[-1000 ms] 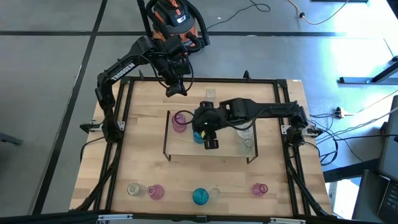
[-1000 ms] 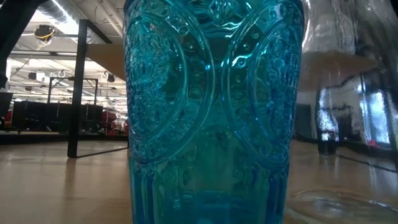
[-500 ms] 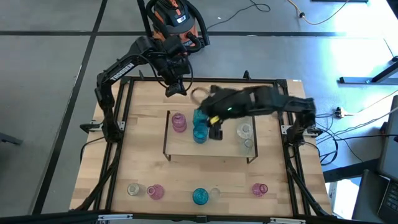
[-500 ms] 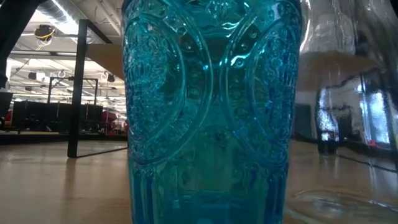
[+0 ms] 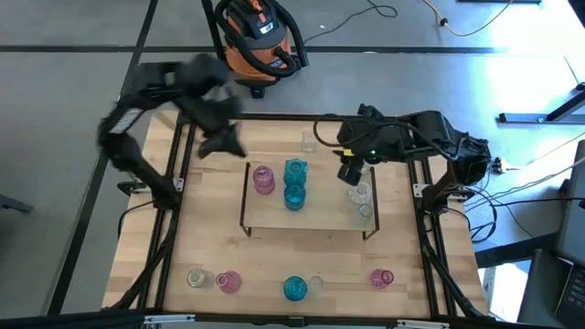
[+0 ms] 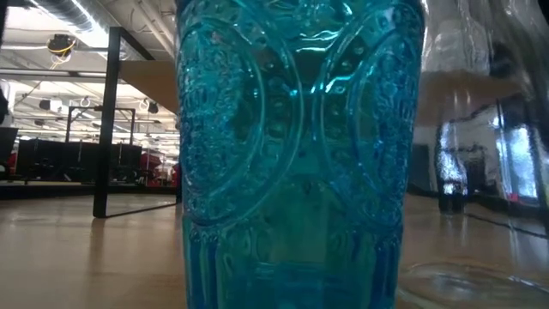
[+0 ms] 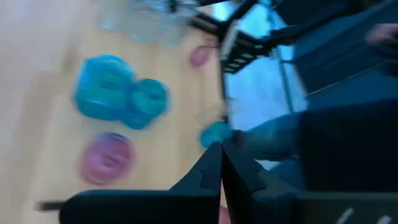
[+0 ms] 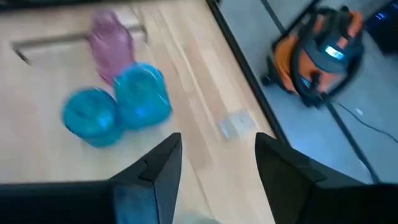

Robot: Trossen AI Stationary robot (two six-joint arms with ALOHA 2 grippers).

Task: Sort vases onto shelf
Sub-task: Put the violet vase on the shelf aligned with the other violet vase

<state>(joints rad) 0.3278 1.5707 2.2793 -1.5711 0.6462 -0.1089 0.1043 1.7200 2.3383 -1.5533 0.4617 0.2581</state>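
Table (image 5: 210, 247): light-wood top, black frame; carries shelf, loose vases, both arm bases.
Vacuum (image 5: 259, 35): orange/black shop vac on floor beyond table's far edge; also seen in right wrist view (image 8: 320, 53). Cables on floor at right.
Shelf (image 5: 315, 212): low clear platform w/ thin dark end brackets, mid-table.
Left arm: blurred, over table's far-left corner. Left gripper (image 5: 222, 143) near shelf's left end, apart from it; fingers (image 7: 208, 177) pressed together, nothing between.
Right arm: folded over far-right of table. Right gripper (image 5: 349, 168) above shelf's right end, by the clear vases; fingers (image 8: 158, 165) spread apart, holding nothing.
Obstruction: low view about half filled by a teal vase (image 6: 296, 154) w/ embossed oval pattern; clear glass beside it at right.
Writing: none legible.
Vases on shelf: 1 pink (image 5: 263, 179) at left; 2 teal (image 5: 294, 183) touching, mid; 3 clear (image 5: 362, 201) at right.
Vases off shelf: row along near edge – clear (image 5: 195, 277), pink (image 5: 228, 281), teal (image 5: 294, 289) w/ clear just beside, pink (image 5: 382, 278). One clear piece (image 5: 309, 140) behind shelf.
Look: small, translucent, bulbous, narrow necks.
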